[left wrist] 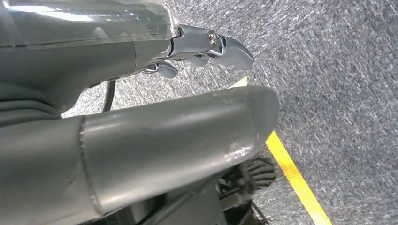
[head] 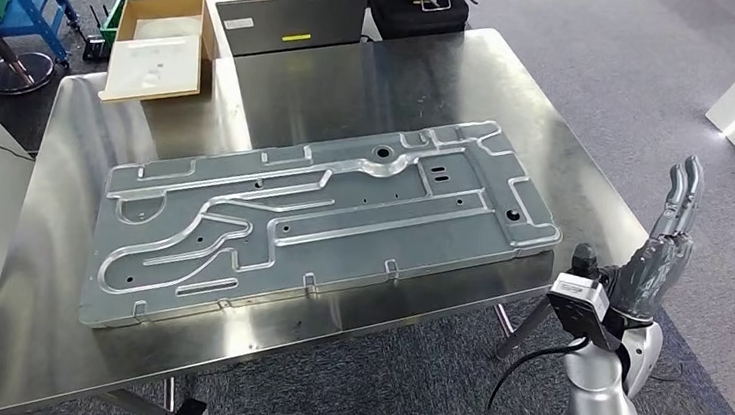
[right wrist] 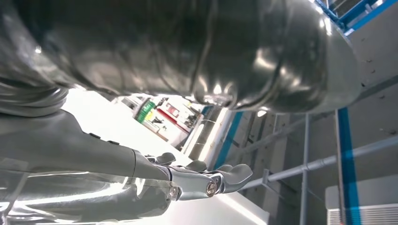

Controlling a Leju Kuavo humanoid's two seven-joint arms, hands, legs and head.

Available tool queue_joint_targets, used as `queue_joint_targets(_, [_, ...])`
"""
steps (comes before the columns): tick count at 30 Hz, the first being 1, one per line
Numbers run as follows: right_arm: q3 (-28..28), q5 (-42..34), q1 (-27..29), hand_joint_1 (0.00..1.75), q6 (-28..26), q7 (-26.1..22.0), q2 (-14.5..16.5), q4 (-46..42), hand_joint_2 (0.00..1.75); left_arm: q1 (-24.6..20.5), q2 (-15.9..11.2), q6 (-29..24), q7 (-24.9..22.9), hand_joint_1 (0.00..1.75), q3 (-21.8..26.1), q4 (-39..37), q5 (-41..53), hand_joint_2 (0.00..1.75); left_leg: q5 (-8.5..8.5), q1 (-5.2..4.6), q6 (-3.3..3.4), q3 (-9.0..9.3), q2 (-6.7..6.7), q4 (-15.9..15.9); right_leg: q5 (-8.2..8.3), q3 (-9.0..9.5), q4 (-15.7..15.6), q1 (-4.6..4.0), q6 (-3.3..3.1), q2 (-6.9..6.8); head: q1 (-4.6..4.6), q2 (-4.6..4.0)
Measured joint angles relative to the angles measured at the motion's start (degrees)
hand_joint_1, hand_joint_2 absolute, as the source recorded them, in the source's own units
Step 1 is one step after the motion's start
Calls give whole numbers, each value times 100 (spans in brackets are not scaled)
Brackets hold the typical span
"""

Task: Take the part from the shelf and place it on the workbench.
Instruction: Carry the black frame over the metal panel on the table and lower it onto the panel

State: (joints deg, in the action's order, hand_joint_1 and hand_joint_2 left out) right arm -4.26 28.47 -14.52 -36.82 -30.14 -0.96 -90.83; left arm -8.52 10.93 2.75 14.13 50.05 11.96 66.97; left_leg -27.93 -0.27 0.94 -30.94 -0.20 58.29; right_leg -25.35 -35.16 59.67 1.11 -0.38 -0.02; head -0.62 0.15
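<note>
Part: large stamped metal panel [head: 322, 219], lying flat across steel workbench [head: 51, 340].
Right hand [head: 662, 255]: raised beside workbench, off its right edge, fingers straight, together, holding nothing.
Left hand [left wrist: 141, 117]: fingers extended, nothing held.
Cardboard box [head: 162, 44]: far left corner, open, white sheet inside.

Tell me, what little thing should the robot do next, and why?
Probably lower the right robot hand and draw it away from the table. The big metal plate already lies flat on the shiny table, and that robot hand is raised beside the table's edge with straight fingers, holding nothing. The left robot hand hangs over the carpet, also holding nothing.
</note>
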Motion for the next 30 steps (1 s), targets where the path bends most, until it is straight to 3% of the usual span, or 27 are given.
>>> queue_joint_targets(3, [0, -9, 4, 0, 0, -1, 10, -18, 0, 9, -2, -2, 1, 0, 2, -1, -2, 0, 67, -10, 74, 11, 8, -127, 43, -8, -26, 13, 109, -1, 0, 0])
queue_joint_targets(4, [0, -9, 4, 0, 0, -1, 14, -27, 0, 10, 2, -2, 1, 0, 2, -1, -2, 0, 113, 4, 110, 16, 18, -168, -12, -30, 24, 13, 135, -1, 0, 0])
queue_joint_targets(6, [0, -10, 6, 0, -1, -1, 17, -42, 0, 3, 9, -2, 1, 0, 3, -1, -2, 0, 194, 28, 167, 4, 40, -227, -337, -208, 453, 13, 165, 2, 1, 0])
queue_joint_targets(8, [-1, -11, 28, 0, -1, -1, 17, -43, 0, 7, 11, -2, 1, 0, 4, -1, -2, 0, 224, 18, 191, -60, 46, -212, -737, -512, 1186, 15, 188, 6, 1, 0])
queue_joint_targets(9, [-1, -12, 44, 0, -1, -1, 17, -42, 0, 12, 11, -2, 1, 0, 5, -1, -2, 0, 233, 13, 190, -92, 48, -195, -831, -611, 1454, 18, 201, 5, 1, 0])
queue_joint_targets(10, [-1, -12, 56, 0, -1, -1, 17, -42, 0, 16, 11, -2, 1, 0, 6, -2, -2, 0, 240, 11, 188, -121, 49, -172, -812, -610, 1515, 19, 209, 4, 1, 0])
queue_joint_targets(11, [0, -12, 63, 0, 0, -1, 17, -43, 0, 17, 11, -2, 1, 0, 7, -2, -2, 0, 241, 11, 181, -146, 48, -145, -697, -501, 1366, 22, 212, 2, 1, 0])
queue_joint_targets(13, [-1, -12, 57, 0, 1, -1, 17, -46, 0, 15, 14, -2, 1, 0, 9, -1, -2, 0, 225, 8, 153, -187, 46, -73, -388, -76, 633, 22, 195, -1, 1, 0])
queue_joint_targets(15, [-1, -13, 56, 0, 0, -1, 19, -52, 0, 9, 17, -2, 1, 0, 10, 0, -2, 0, 206, -8, 100, -243, 41, 10, -251, 170, 132, -2, 138, 4, 0, 0])
queue_joint_targets(19, [-1, -51, 66, 0, 0, -4, 21, -59, 0, 11, 16, -3, 2, 0, 11, -2, -9, 0, 179, -10, -11, -320, 36, 88, -184, 144, 36, -9, -11, 6, 1, 0])
queue_joint_targets(21, [-1, -80, 69, 0, 0, -15, 22, -76, 0, 11, 16, -7, 3, 0, 11, -1, -18, 0, -116, 10, -80, -473, 32, 458, -128, 115, 0, 17, -81, -7, 0, 0])
queue_joint_targets(23, [-1, -108, 82, 0, 0, -29, 25, -90, 0, 14, 17, -11, 3, 0, 11, -1, -22, 0, -542, 42, -144, -740, 31, 1175, -83, 56, 2, 16, -106, -16, 0, 0])
queue_joint_targets(24, [-1, -119, 94, 0, 0, -35, 27, -90, 0, 18, 17, -12, 3, 0, 11, -1, -22, 0, -668, 56, -162, -835, 31, 1466, -64, 23, 9, 14, -105, -18, -1, 0])
queue_joint_targets(25, [-1, -129, 108, 0, 0, -40, 28, -90, 0, 20, 17, -14, 3, 0, 11, -1, -22, 0, -689, 62, -169, -842, 31, 1576, -45, -9, 18, 13, -100, -19, 0, 0])
queue_joint_targets(26, [-1, -137, 119, 0, 0, -45, 30, -91, 0, 21, 17, -17, 3, 0, 11, -1, -22, 0, -604, 64, -163, -736, 31, 1455, -27, -36, 27, 13, -91, -18, -1, 0])
queue_joint_targets(29, [0, -155, 131, 0, 1, -52, 31, -99, 0, 7, 12, -27, 3, 0, 11, 0, -22, 0, -184, 42, -74, -52, 28, 305, 26, -77, 37, 8, -37, -12, -1, 0])
queue_joint_targets(30, [-1, -162, 133, 0, 2, -55, 31, -102, 0, 1, 10, -31, 4, 0, 12, 0, -23, 0, -123, 24, -43, 81, 28, 51, 50, -84, 33, 8, -5, -13, -1, 0])
